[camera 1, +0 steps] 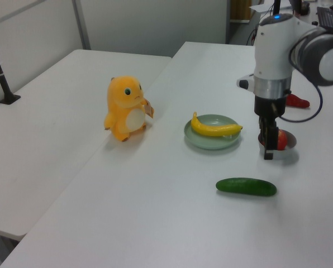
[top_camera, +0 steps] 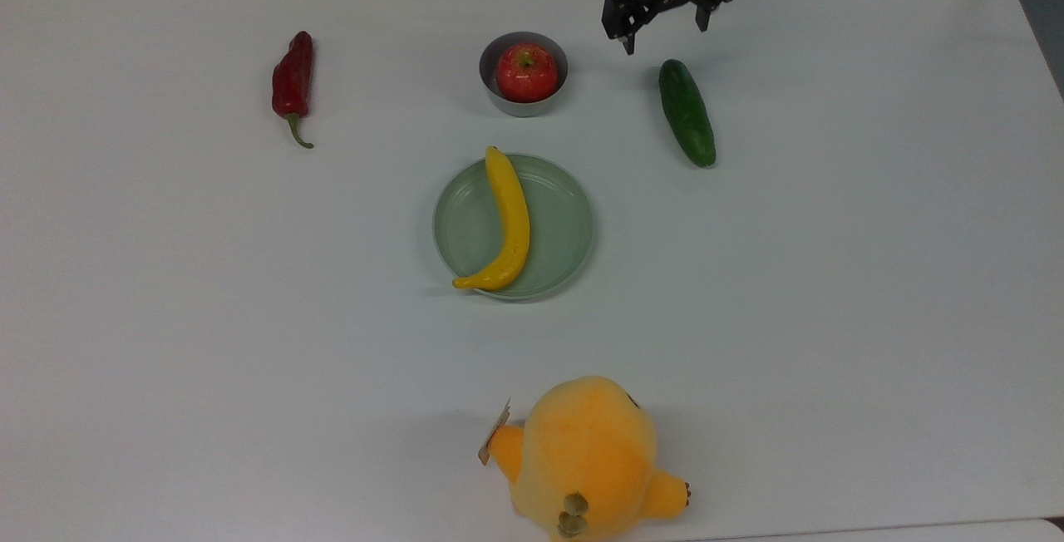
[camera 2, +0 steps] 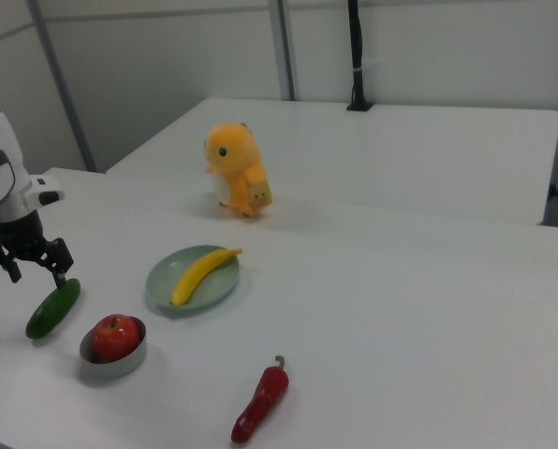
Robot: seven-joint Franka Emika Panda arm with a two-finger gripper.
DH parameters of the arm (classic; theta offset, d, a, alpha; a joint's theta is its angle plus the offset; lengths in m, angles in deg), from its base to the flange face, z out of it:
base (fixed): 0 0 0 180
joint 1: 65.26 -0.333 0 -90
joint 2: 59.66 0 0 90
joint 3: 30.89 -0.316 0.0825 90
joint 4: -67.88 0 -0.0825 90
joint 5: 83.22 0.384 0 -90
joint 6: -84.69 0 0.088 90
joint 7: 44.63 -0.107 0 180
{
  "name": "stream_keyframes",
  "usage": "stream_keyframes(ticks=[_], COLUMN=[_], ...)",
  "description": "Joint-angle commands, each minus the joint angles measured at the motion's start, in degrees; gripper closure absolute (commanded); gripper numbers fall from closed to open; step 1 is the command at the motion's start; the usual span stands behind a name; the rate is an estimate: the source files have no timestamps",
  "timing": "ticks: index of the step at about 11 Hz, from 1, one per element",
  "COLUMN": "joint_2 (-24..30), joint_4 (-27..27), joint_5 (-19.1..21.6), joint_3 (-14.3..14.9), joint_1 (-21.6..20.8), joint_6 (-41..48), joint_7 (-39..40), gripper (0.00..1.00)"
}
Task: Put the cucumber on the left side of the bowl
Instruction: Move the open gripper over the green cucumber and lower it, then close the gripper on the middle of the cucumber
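Gripper [top_camera: 665, 28]: hanging with fingers spread wide and nothing between them, hovering above the table just beyond the far end of the cucumber in the top view; pointing downward, apparently lining up for a descent.
Cucumber [top_camera: 687, 112]: lying flat on the table [top_camera: 831, 317], well to the top view's right of the bowl, untouched; resting lengthwise toward the camera in the top view, so offering its narrow width to a grasp across the middle.
Bowl [top_camera: 499, 97]: sitting upright between the cucumber and the chili pepper, holding a red apple [top_camera: 526, 72]; needing no handling, serving as the landmark for placement.
Chili pepper [top_camera: 293, 83]: lying on the bowl's other side in the top view, well apart from it, leaving bare table between for the cucumber.
Plate [top_camera: 565, 226]: sitting nearer the camera in the top view, carrying a banana [top_camera: 509, 222]; staying clear of the likely carry path.
Plush toy [top_camera: 586, 459]: standing at the near edge in the top view, far from the action.
Step in hand: approaching, judging by the empty spread fingers near the cucumber.
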Motion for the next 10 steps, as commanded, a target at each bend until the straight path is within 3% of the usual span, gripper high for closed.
stream_keyframes(ticks=[1, 5, 7, 9, 10], joint_2=[-1.6, -5.7, -8.7, -9.3, -9.3], joint_4=[3.6, 3.9, 3.5, 3.3, 3.3], joint_5=[0.6, -1.4, -9.8, -10.7, -10.7], joint_3=[-0.3, -0.3, -0.4, -0.3, -0.3], joint_1=[-0.9, -2.9, -3.5, -3.7, -3.6], joint_6=[-10.8, -14.7, -15.2, -15.3, -15.3], joint_7=[-4.2, -9.2, -16.6, -17.2, -17.2], gripper=[0.00, 0.00, 0.02, 0.35, 0.67])
